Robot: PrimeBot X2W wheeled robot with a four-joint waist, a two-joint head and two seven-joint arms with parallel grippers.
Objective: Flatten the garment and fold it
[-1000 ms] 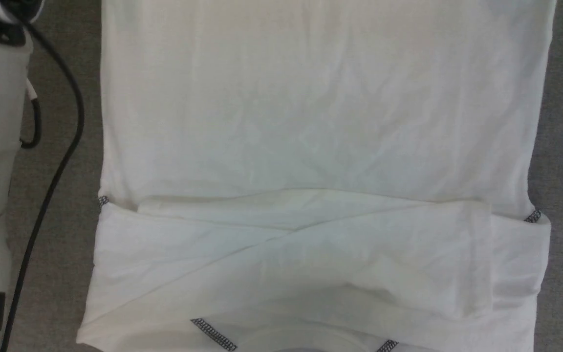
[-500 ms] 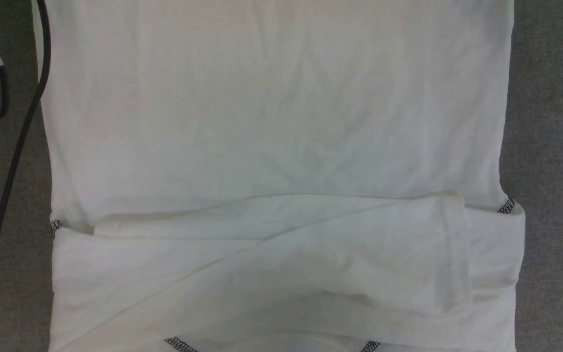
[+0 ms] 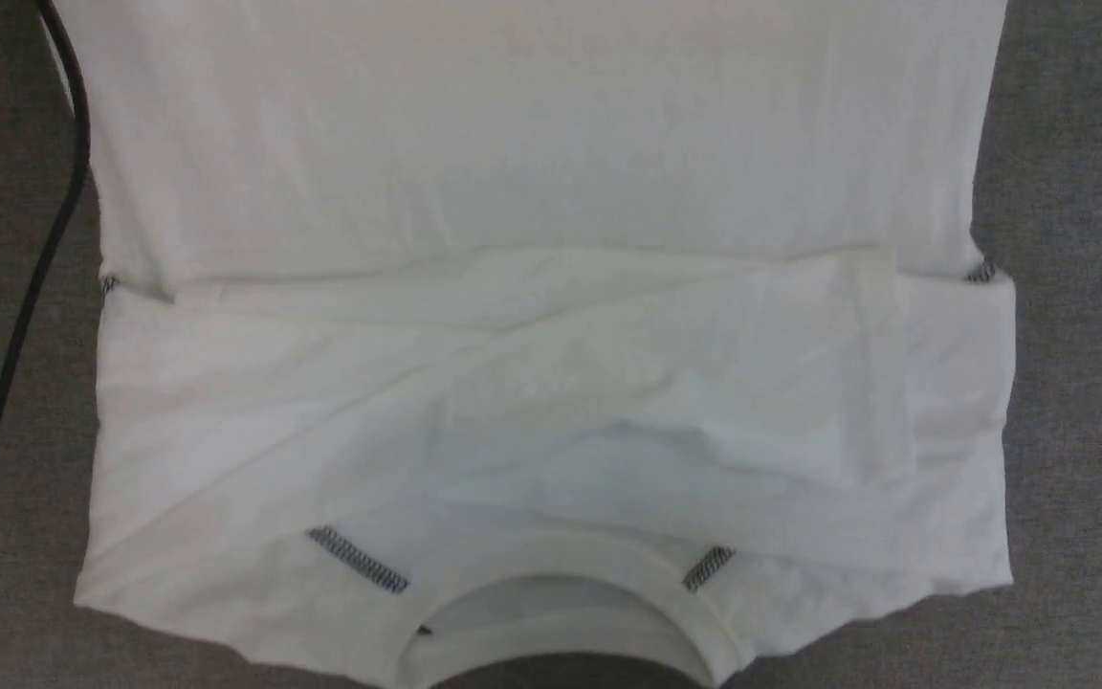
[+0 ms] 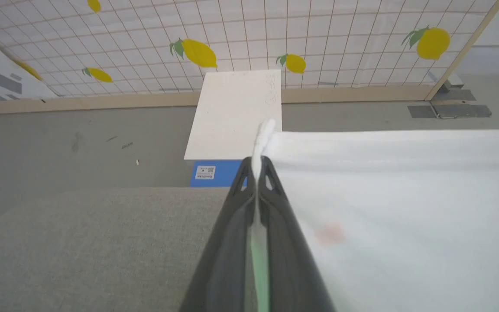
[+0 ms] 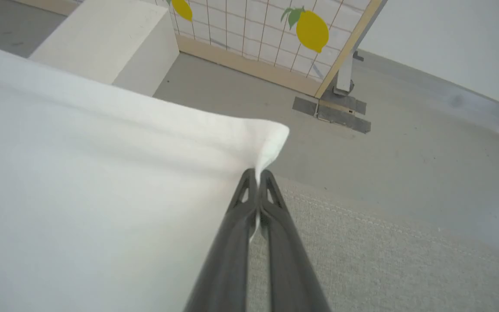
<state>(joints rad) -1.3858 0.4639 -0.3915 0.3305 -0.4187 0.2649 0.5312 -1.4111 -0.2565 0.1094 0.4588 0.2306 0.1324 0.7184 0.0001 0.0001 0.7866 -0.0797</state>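
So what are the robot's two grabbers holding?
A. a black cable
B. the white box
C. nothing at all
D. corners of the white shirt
D: the left gripper and the right gripper each have their dark fingers pinched shut on a bunched corner of the white shirt.

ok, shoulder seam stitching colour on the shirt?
Grey-black stitching on the white shirt; head view shows it best.

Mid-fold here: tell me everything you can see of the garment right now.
The garment is a thin white shirt spread on the grey padded surface. Its collar lies nearest the robot, both sleeves are crossed over the body, and grey-black stitched seams flank the neckline. The left gripper and right gripper are each shut on one corner of cloth.
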